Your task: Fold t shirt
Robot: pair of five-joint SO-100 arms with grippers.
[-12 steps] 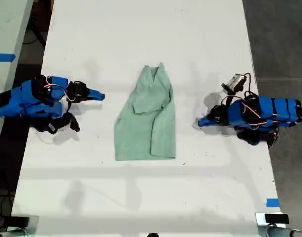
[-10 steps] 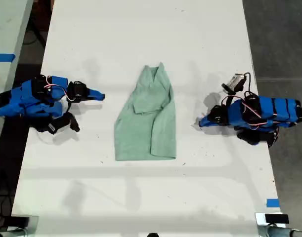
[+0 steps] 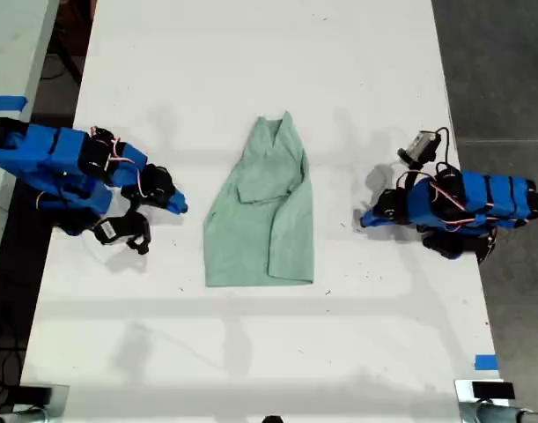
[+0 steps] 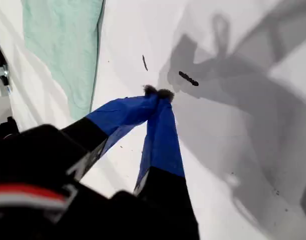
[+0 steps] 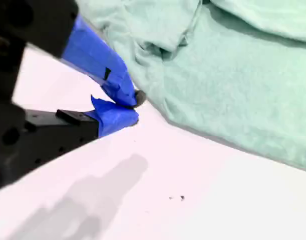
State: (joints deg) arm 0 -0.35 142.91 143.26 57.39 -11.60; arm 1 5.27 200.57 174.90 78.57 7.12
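My second gripper (image 3: 179, 207) has swung down and inward in the exterior view, and its tip now sits just beside the t shirt (image 3: 260, 220). The t shirt lies mid-table (image 3: 251, 53), collar end toward that view's top. In the second wrist view the jaws look pressed together on nothing, a corner of cloth right beside them. My first gripper (image 3: 365, 218), on the exterior view's right, is clenched empty and apart from the cloth. Each wrist view cuts off most of the shirt.
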